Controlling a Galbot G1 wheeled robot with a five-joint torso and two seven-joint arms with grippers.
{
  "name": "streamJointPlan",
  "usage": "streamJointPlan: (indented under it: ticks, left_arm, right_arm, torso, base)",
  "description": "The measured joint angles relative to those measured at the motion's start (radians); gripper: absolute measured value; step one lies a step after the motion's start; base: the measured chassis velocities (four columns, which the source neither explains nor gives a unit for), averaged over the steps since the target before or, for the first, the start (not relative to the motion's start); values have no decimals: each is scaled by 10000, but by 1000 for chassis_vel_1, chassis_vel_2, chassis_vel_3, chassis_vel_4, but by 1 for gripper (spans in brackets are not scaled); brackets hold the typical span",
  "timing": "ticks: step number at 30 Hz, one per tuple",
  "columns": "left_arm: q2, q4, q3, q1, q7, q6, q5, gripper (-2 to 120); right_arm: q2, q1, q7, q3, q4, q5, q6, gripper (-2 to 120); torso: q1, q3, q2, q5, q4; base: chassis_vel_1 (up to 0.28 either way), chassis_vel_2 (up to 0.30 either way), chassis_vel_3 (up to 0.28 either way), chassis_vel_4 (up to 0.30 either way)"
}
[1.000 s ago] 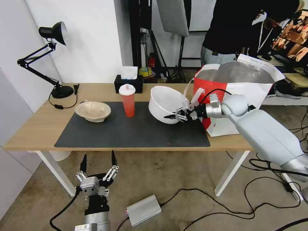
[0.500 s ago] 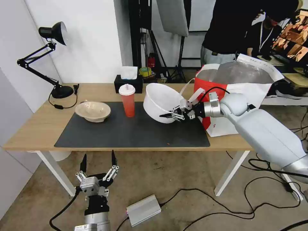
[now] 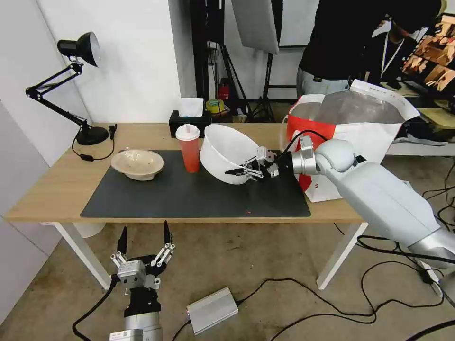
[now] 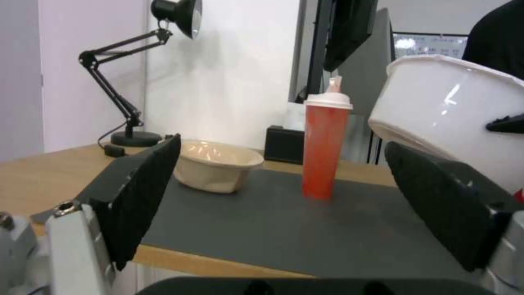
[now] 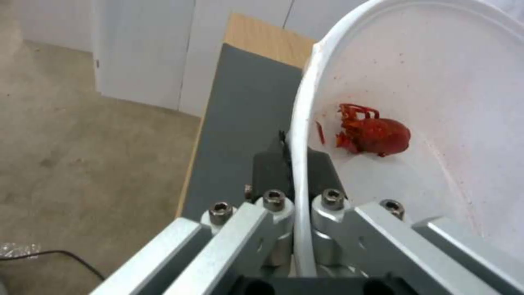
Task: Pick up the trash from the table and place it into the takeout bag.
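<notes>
Transport step of the first item. The right gripper [image 3: 241,169] is clamped on the rim of the large white bowl [image 3: 222,151], one finger inside the wall and one outside, as the right wrist view shows; a red crayfish [image 5: 374,133] lies against the inner wall. The bowl hangs tilted above the dark grey mat [image 3: 189,194], just right of the red drink cup [image 3: 188,148] and well left of the takeout bag [image 3: 350,137], which stands open at the table's [image 3: 52,189] right end with its foil lining exposed. The shallow beige bowl [image 3: 137,164] sits on the mat's far left corner, untouched. The left gripper [image 3: 143,244] hovers in front of the near table edge, fingers spread wide and empty. Judged from this layout, the next move calls for carrying the bowl rightward, high enough to clear the bag's near wall, then lowering it into the opening before release; the tilt risks spilling the crayfish.
</notes>
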Motion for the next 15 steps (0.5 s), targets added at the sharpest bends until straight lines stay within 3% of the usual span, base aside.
streamJointPlan:
  ticks: [15]
  left_arm:
    - [-5,45,86,23,-6,-28,45,100]
  right_arm:
    - [-408,-25,3,261,438,-103,17,0]
  torso:
    - [0,-1,0,0,0]
  base:
    - [0,0,0,0]
